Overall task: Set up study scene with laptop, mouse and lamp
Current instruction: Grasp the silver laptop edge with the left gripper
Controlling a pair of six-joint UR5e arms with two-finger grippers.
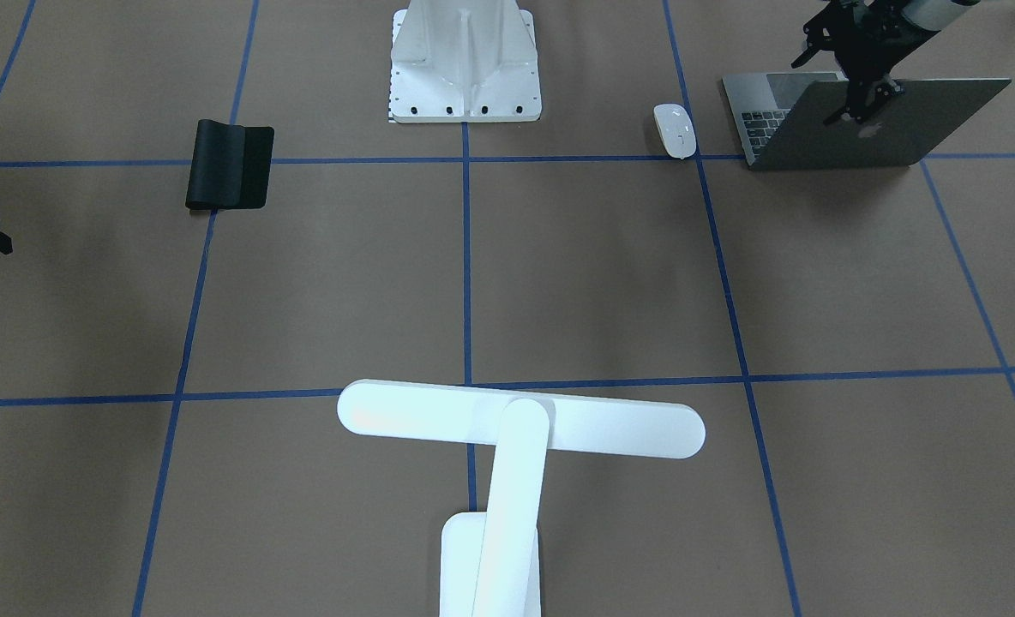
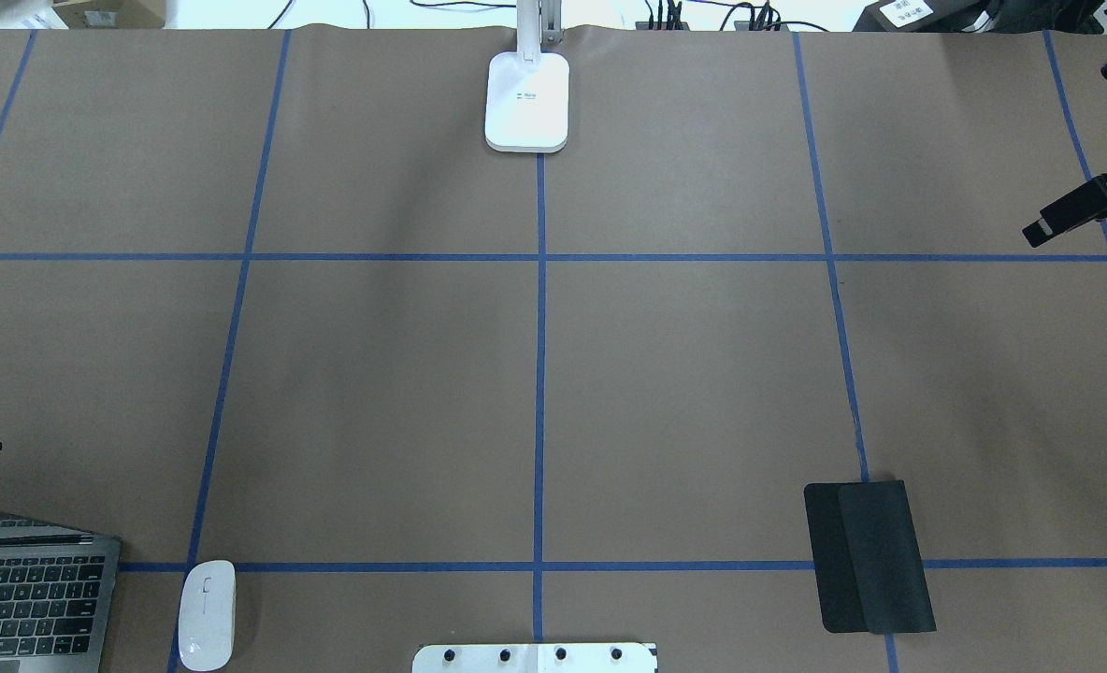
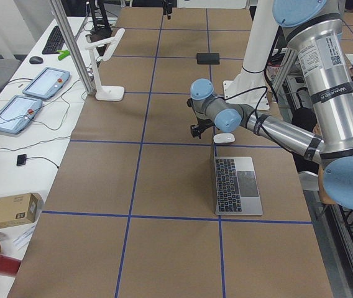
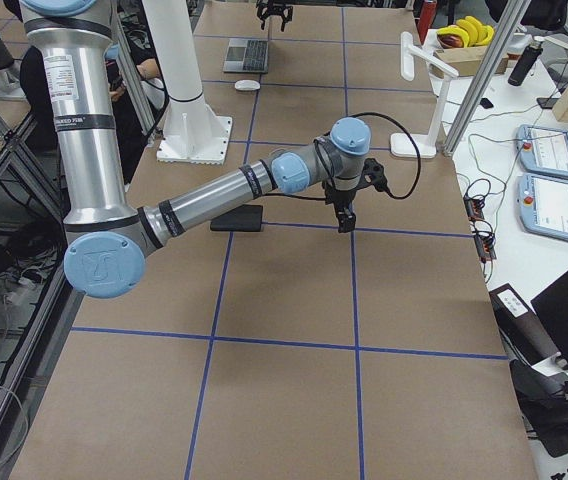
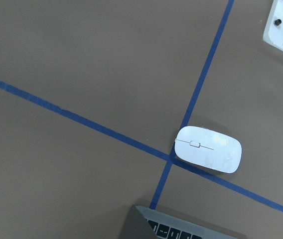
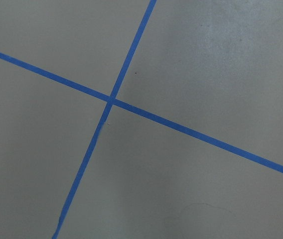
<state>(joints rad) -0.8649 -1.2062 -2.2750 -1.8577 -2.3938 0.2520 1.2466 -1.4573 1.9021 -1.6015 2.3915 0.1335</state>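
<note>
Item count on the bench (image 1: 319, 283): one laptop (image 1: 902, 128), one mouse (image 1: 675, 130), one lamp (image 1: 520, 420), one black mouse pad (image 1: 229, 163) and one white ribbed mount (image 1: 465, 68). The laptop stands open at my left end of the bench, close to my base, with the keyboard facing me and the lid logo facing the operators' side. The mouse lies flat just beside the laptop, toward the bench centre, on a crossing of the blue tape lines (image 5: 201, 84) and apart from the laptop. The lamp stands at the middle of the far edge, base on the bench, bar head level. The mouse pad lies at my right, one edge folded over. My left pincer (image 1: 846, 86) hangs at the top edge of the lid with its fingers spread and grips nothing; contact with the lid cannot be determined. My right pincer (image 4: 359, 200) hangs above bare bench beyond the mouse pad, fingers apart, empty.
</note>
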